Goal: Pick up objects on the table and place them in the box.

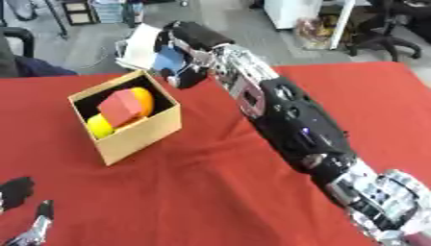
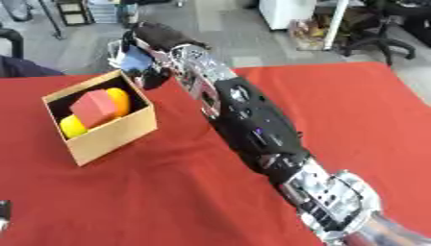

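Fingers of the right hand [image 1: 187,50] are curled round a blue object [image 1: 170,58], held above the far edge of the red table [image 1: 210,192], just beyond the far right corner of the cardboard box [image 1: 134,132]. Behind the hand a white and blue thing shows at the table's far edge, too blurred to make out. The right arm stretches from the near right corner diagonally across the cloth to the far left, black with silver joints. The box sits on the left part of the table, open at the top, turned so that one corner points toward the near side. Inside it lie a red block [image 1: 124,104], an orange rounded object [image 1: 144,99] just behind and to the right of the block, and a yellow object [image 1: 98,126] at the near left, touching the block. The left hand [image 1: 17,191] hovers near the near left corner, its dark fingers relaxed, holding nothing.
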